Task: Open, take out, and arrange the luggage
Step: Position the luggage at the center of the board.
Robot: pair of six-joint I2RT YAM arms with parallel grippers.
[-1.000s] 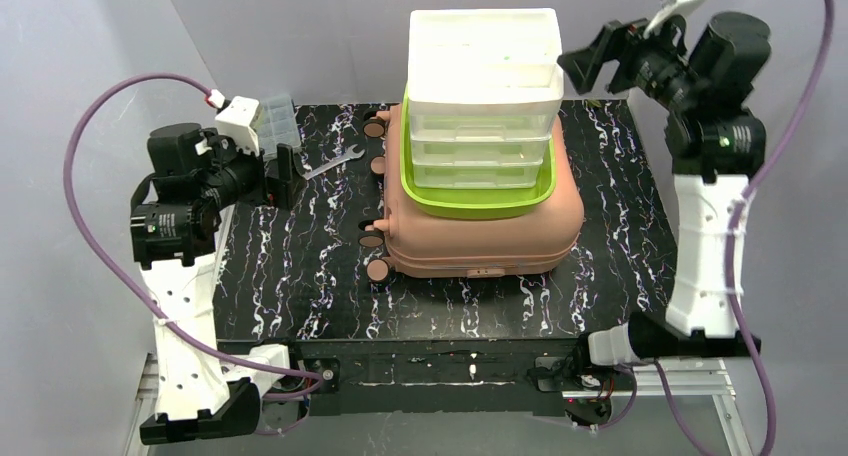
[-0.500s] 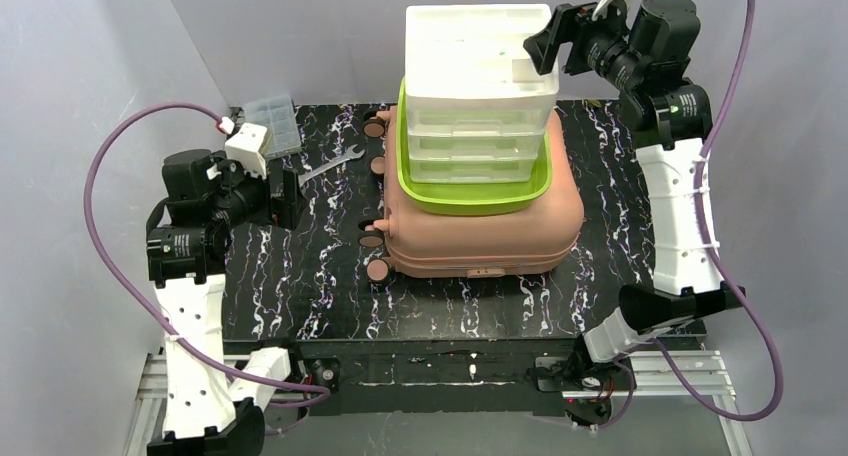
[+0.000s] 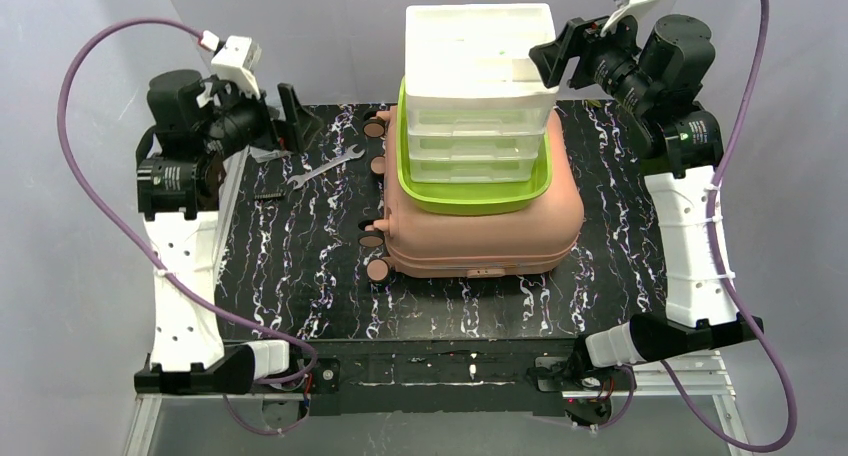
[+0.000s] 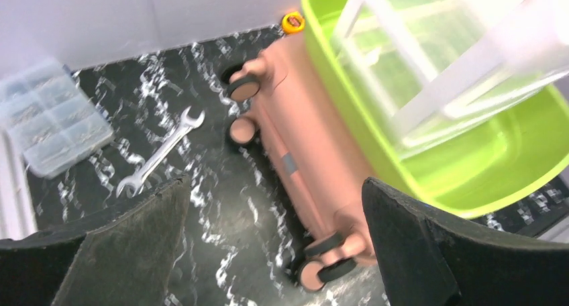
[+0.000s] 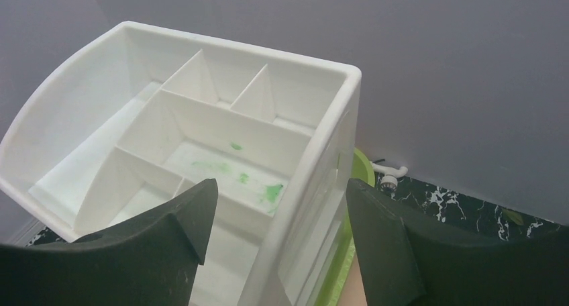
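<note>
The luggage (image 3: 480, 238) is a salmon-pink suitcase lying flat and closed on the black marble table, wheels to the left (image 4: 302, 151). A lime-green tray (image 3: 470, 198) rests on it and holds a white drawer organizer (image 3: 480, 56). My right gripper (image 3: 553, 62) is open at the organizer's top right edge. In the right wrist view the gripper (image 5: 282, 182) straddles the organizer's (image 5: 201, 138) right wall, one finger inside and one outside, with gaps on both sides. My left gripper (image 3: 290, 126) hangs open and empty above the table's back left (image 4: 275, 182).
A silver wrench (image 3: 325, 162) lies left of the suitcase, also in the left wrist view (image 4: 161, 151). A clear parts box (image 4: 50, 125) sits at the back left corner. A small black item (image 3: 268, 193) lies near the left edge. Grey walls close in behind.
My right gripper shifted slightly left at the organizer's top right edge, and its jaws narrowed a little. My left arm rose and moved toward the back.
</note>
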